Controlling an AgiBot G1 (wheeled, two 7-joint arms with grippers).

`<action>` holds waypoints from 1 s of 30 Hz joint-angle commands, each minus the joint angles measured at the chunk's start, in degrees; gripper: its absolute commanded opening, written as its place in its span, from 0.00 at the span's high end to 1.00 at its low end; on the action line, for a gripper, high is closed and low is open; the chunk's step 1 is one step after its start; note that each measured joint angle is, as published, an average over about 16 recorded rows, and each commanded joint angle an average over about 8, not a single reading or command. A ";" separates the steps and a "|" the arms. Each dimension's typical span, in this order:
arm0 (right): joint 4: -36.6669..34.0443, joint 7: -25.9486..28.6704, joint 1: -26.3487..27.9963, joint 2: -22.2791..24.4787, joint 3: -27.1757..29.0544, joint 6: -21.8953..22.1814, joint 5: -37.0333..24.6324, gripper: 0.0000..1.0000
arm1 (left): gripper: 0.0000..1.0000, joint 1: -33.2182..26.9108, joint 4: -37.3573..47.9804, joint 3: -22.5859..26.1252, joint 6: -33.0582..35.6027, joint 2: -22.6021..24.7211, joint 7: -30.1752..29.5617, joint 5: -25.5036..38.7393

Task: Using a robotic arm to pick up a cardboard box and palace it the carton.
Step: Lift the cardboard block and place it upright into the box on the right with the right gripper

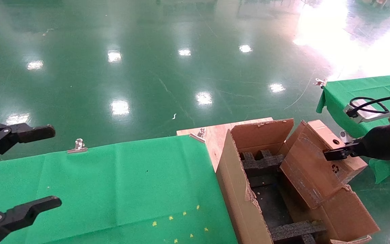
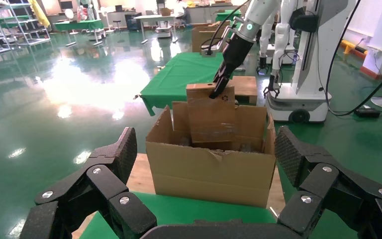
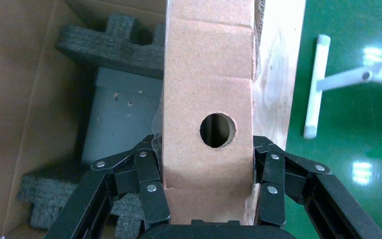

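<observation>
Clamping the cardboard box [image 3: 208, 124] edgewise, right gripper [image 3: 206, 191] over the carton [image 2: 209, 172], box's lower end visible inside, left gripper [image 1: 29, 169] spread wide.

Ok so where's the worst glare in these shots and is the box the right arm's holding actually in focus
Head view: glare washes out the green floor at upper right, with smaller lamp reflections elsewhere. Left wrist view: a bright patch on the floor at left. Right wrist view: the cardboard box is sharp, round hole clear, clamped in the right gripper; it looks sharp in the head view too, over the carton.
</observation>
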 commanded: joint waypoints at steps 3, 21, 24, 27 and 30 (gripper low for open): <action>3.55 7.56 -0.50 0.20 -1.09 1.95 -3.39 1.00 | 0.00 0.00 0.00 0.00 0.00 0.00 0.00 0.00; 13.11 29.21 -6.25 -0.69 -5.05 10.52 -13.35 1.00 | 0.00 0.00 0.00 0.00 0.00 0.00 0.00 0.00; 13.18 30.56 -7.85 -1.26 -5.70 12.49 -14.06 1.00 | 0.00 0.00 0.00 0.01 0.00 0.00 0.00 0.00; 12.71 31.50 -9.43 -2.05 -6.29 14.46 -14.57 1.00 | 0.00 0.00 0.00 0.01 0.00 0.00 0.00 0.00; 11.76 32.11 -10.95 -3.02 -6.77 16.32 -14.77 1.00 | 0.00 0.00 0.00 0.01 0.00 0.00 0.00 0.00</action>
